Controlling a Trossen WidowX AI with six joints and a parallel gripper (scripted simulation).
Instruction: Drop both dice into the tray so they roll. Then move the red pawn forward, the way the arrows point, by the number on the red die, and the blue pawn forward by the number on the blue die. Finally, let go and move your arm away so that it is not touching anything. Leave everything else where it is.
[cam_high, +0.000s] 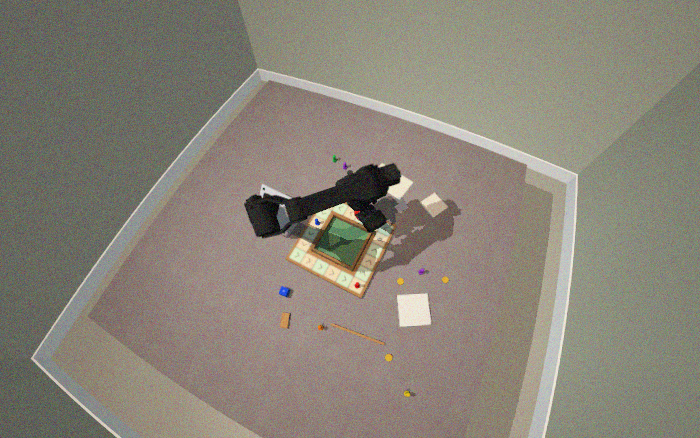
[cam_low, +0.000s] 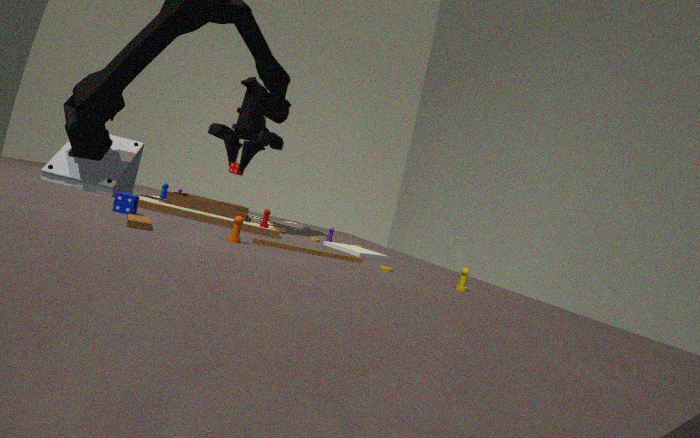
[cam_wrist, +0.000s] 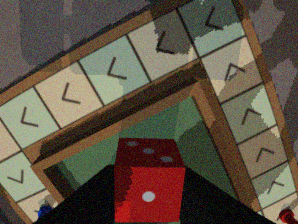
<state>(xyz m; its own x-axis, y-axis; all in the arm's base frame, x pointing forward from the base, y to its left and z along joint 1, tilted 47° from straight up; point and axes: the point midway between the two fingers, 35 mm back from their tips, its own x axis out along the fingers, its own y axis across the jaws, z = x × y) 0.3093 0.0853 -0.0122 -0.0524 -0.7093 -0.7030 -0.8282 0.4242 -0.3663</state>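
Note:
My gripper (cam_low: 235, 166) is shut on the red die (cam_low: 234, 168) (cam_wrist: 149, 192) (cam_high: 356, 212) and holds it high above the board. In the wrist view the die is in front of the green tray (cam_wrist: 172, 120) (cam_high: 343, 241), which has a wooden rim. The blue die (cam_high: 284, 291) (cam_low: 125, 202) lies on the floor outside the board. The red pawn (cam_high: 357, 285) (cam_low: 265, 218) (cam_wrist: 287, 216) stands on a corner square of the arrow track (cam_high: 320, 266) (cam_wrist: 115, 70). The blue pawn (cam_high: 317, 222) (cam_low: 164, 191) (cam_wrist: 44, 212) stands on the track on the base side.
A wooden block (cam_high: 285, 320) (cam_low: 139, 222), an orange pawn (cam_high: 321, 326) (cam_low: 235, 229) and a thin stick (cam_high: 357, 334) (cam_low: 307, 250) lie near the board. A white square (cam_high: 414, 309), yellow discs (cam_high: 388, 357), a purple pawn (cam_high: 421, 271) and a yellow pawn (cam_high: 407, 393) (cam_low: 462, 279) are farther off.

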